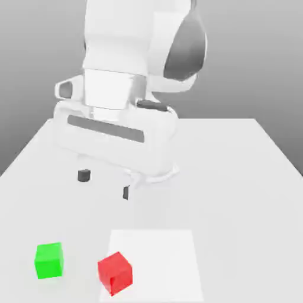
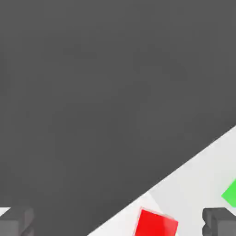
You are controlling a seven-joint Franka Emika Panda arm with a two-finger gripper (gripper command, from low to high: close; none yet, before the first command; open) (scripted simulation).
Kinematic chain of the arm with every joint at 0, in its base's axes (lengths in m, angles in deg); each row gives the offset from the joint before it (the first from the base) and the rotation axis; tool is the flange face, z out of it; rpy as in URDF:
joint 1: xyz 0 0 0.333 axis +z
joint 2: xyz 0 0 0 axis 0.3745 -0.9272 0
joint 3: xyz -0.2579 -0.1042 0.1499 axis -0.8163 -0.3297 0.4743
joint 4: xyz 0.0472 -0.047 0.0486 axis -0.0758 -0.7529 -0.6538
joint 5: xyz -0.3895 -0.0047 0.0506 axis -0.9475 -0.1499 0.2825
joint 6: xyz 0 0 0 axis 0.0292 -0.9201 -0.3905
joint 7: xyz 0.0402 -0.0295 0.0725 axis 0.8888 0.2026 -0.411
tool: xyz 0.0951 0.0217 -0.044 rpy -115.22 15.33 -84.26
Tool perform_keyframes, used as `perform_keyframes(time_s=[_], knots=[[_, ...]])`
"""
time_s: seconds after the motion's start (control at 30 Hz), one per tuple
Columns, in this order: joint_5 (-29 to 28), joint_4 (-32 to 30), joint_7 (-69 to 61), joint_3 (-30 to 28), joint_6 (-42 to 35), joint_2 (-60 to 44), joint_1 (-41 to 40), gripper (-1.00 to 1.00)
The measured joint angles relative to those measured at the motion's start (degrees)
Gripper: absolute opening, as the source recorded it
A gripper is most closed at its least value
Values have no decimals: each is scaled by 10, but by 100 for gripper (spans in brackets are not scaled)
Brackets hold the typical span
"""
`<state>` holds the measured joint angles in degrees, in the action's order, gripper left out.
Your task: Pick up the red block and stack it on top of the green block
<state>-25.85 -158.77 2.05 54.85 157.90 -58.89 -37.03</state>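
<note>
The red block [image 1: 115, 273] sits on the white table near the front, turned at an angle, on the corner of a brighter white square patch [image 1: 165, 260]. The green block [image 1: 49, 260] rests apart from it, toward the exterior view's left. My gripper [image 1: 105, 184] hangs above the table behind both blocks, fingers spread wide and open, nothing between them. In the hand view the red block [image 2: 155, 223] shows between the two dark fingertips and a corner of the green block [image 2: 230, 193] at the right edge, above the right fingertip.
The white arm body [image 1: 130, 89] looms over the back of the table [image 1: 237, 177]. The table's front edge runs diagonally in the hand view, with dark floor [image 2: 92, 92] beyond it.
</note>
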Motion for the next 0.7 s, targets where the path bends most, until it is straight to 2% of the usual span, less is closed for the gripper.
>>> perform_keyframes(time_s=[0.2, 0.37, 0.4, 0.6, 0.7], knots=[[34, -28, 66, -4, 56, -119, -10, 0], [18, -17, 90, -23, 137, -222, 5, 0], [15, -16, 92, -26, 147, -233, 7, -100], [13, -15, 94, -27, 152, -239, 8, -100], [24, -21, 85, -18, 119, -199, 1, -100]])
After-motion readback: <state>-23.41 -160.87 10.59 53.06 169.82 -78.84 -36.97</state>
